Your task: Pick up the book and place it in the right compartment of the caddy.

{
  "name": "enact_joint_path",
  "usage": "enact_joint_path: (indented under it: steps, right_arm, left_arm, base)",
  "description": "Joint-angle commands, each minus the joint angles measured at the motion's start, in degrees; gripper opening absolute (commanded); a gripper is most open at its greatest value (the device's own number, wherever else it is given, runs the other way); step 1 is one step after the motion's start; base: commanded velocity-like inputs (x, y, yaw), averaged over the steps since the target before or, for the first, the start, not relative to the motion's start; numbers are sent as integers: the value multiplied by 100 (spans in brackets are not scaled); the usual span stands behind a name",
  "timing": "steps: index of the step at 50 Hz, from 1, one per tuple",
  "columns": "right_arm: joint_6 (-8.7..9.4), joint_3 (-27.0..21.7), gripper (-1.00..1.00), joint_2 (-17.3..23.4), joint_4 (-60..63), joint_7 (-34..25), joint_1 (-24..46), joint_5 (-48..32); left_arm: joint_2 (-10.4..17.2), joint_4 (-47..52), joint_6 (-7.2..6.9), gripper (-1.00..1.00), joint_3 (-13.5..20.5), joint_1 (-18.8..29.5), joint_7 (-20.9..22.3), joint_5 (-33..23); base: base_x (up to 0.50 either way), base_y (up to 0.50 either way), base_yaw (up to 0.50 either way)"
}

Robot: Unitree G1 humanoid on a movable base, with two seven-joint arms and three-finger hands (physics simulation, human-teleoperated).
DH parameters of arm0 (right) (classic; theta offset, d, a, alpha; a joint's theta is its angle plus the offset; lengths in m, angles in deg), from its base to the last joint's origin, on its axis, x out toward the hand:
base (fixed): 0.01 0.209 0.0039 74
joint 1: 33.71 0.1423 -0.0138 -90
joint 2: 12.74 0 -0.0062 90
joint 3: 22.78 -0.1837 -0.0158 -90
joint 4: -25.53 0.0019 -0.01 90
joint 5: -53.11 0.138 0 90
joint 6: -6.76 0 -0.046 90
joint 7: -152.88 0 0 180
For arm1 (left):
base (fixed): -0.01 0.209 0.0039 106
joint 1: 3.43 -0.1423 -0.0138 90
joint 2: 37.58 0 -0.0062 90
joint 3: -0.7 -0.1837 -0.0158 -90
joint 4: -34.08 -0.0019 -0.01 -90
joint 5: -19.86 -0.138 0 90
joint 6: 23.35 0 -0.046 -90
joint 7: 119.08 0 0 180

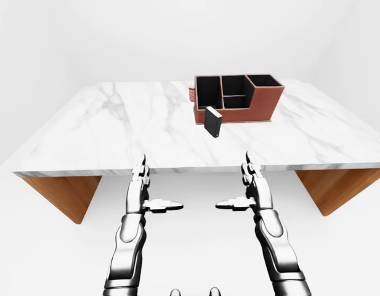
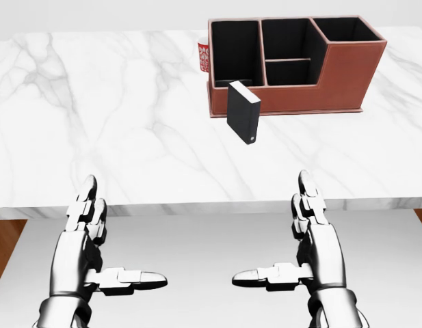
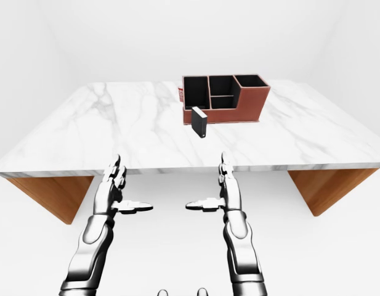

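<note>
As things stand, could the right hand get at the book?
Probably, with a stretch: the right hand hangs open short of the table edge, and only bare marble lies between it and the upright book.

- A marble table (image 1: 116,132) fills mid-view; a red-brown caddy (image 1: 254,105) sits toward its upper right
- a dark book (image 1: 213,121) stands upright just below the caddy
- left hand (image 1: 146,188) and right hand (image 1: 248,188) hover open below the table's edge

Caddy (image 2: 293,65) is hiding most of a red-patterned item (image 2: 204,57) at upper centre of head view; identity unreadable.
</note>
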Motion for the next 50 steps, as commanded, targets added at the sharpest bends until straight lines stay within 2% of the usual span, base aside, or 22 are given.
enact_joint_path:
  steps: [1, 5, 7, 11, 13, 19, 31, 33, 41, 50]
  right_arm:
    - [17, -124, 100, 65, 7, -206, -12, 113]
    - [40, -115, 100, 57, 19, -223, -17, 129]
    - [67, -110, 100, 55, 62, -236, -36, 144]
    - [101, -111, 100, 50, 76, -250, -41, 172]
    - [103, -111, 100, 50, 70, -253, -40, 181]
    - [98, -106, 100, 49, 40, -272, -29, 195]
    - [133, -76, 100, 44, 115, -292, -74, 178]
    - [104, -79, 100, 45, 94, -299, -75, 176]
    - [82, -74, 100, 42, 56, -292, -56, 161]
    - [78, -55, 100, 40, 90, -299, -80, 137]
  left_arm:
    - [56, 99, -71, 100, 156, -27, 154, 203]
    - [56, 164, -126, 100, 150, -31, 153, 226]
    - [56, 115, -76, 100, 151, -29, 155, 225]
    - [55, 107, -65, 100, 146, -28, 158, 233]
    - [53, 180, -118, 100, 141, -43, 152, 241]
    - [55, 116, -72, 100, 143, -26, 148, 231]
    - [52, 110, -75, 100, 124, -27, 141, 203]
    - [46, 164, -114, 100, 106, -47, 136, 190]
    - [54, 89, -59, 100, 113, -29, 153, 183]
    - [46, 164, -112, 100, 93, -58, 146, 159]
  base:
    - [0, 0, 0]
    - [0, 0, 0]
    - [0, 0, 0]
    - [0, 0, 0]
    - [0, -11, 0]
    - [0, -25, 0]
    - [0, -39, 0]
    - [0, -39, 0]
    - [0, -39, 0]
    - [0, -35, 0]
